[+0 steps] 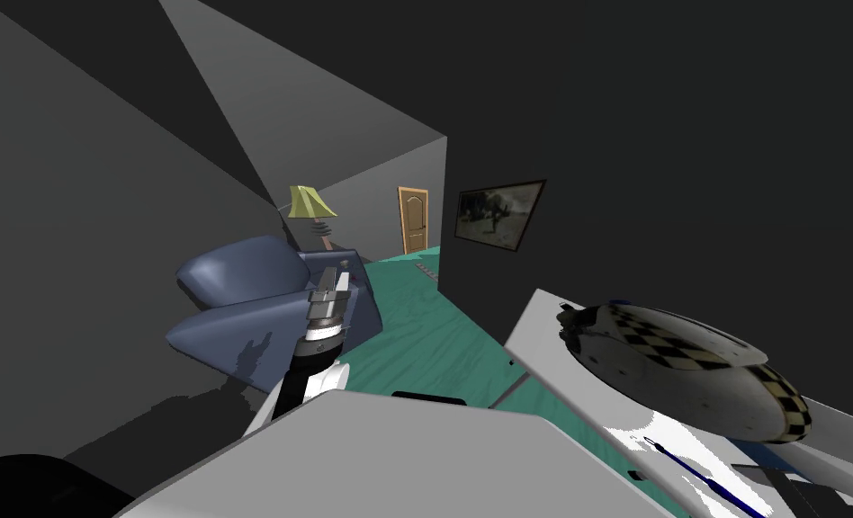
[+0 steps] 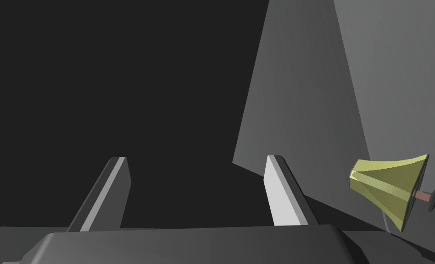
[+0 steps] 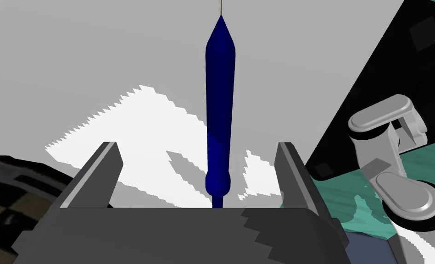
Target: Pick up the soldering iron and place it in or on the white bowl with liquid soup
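Observation:
A dark blue soldering iron (image 3: 220,105) lies on the white table (image 3: 74,59), its thin tip pointing away from my hand. My right gripper (image 3: 198,153) is open and low over the table, with the iron's butt end between its fingers (image 3: 289,174) and touching neither. In the head view the iron (image 1: 696,474) shows as a thin blue line near the table's front. Just behind it sits a wide, helmet-like thing, white below with a dark and cream chequered top; its rim (image 3: 5,201) lies beside my right hand. My left gripper (image 2: 196,158) is open and holds nothing, raised in front of the armchair.
A blue armchair (image 1: 254,306) stands to the left with a yellow-shaded lamp (image 1: 308,205) behind it. The teal floor (image 1: 425,333) runs back to a wooden door (image 1: 413,218). A framed picture (image 1: 498,214) hangs on the dark wall. The table's edge (image 3: 349,105) drops off close beside my right hand.

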You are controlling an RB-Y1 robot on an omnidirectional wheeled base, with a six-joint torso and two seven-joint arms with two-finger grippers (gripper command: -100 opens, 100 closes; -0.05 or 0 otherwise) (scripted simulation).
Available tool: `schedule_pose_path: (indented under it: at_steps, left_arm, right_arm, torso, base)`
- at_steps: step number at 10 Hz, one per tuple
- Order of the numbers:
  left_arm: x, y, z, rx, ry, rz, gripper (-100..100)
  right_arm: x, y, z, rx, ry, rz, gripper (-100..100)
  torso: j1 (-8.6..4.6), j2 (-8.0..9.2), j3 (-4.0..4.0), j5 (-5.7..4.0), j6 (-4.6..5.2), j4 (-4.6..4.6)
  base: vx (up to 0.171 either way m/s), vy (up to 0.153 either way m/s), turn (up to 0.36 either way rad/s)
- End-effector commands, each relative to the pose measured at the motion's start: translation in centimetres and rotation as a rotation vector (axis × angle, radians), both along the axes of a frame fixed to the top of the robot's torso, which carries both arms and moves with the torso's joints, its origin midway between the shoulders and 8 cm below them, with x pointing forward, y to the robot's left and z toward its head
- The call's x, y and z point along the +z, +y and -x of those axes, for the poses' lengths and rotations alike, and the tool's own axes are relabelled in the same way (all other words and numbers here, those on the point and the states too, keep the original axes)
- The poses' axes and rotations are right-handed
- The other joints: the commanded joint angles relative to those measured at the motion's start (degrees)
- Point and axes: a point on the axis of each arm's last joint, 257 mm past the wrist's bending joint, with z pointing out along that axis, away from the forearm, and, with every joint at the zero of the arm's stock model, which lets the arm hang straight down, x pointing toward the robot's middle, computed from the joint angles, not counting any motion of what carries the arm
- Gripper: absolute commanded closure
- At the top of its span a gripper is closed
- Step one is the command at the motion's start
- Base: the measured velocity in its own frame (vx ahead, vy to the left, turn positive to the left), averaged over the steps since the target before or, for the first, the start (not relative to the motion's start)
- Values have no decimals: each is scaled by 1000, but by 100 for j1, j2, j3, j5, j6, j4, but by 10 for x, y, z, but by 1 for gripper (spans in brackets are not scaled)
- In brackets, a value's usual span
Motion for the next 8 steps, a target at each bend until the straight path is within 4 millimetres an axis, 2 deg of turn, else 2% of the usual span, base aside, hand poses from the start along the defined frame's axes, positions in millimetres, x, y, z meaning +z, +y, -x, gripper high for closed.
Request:
schedule_pose_path:
  at_steps: [1, 2, 3, 7, 8]
  left_arm:
    - [0, 0, 0, 0, 0, 0, 0]
    - [0, 0, 0, 0, 0, 0, 0]
    - [0, 0, 0, 0, 0, 0, 0]
    - [0, 0, 0, 0, 0, 0, 0]
    - [0, 0, 0, 0, 0, 0, 0]
  right_arm:
    - [-12, 2, 9, -11, -3, 2, -100]
    - [-9, 2, 6, -7, -1, -1, -100]
    - [-10, 2, 6, -7, -2, 1, 100]
    - [-9, 2, 6, -7, -3, 1, 100]
    - [-9, 2, 6, -7, -3, 1, 0]
  torso:
    - [0, 0, 0, 0, 0, 0]
    - [-3, 6, 3, 0, 1, 1]
    - [2, 9, 6, 2, 2, 3]
    - [4, 10, 6, 0, 1, 2]
    - [4, 11, 6, 0, 1, 2]
  base:
    - [10, -29, 87]
    - [3, -14, 15]
    - [0, 0, 0]
    - [-1, 1, -3]
    - [0, 0, 0]
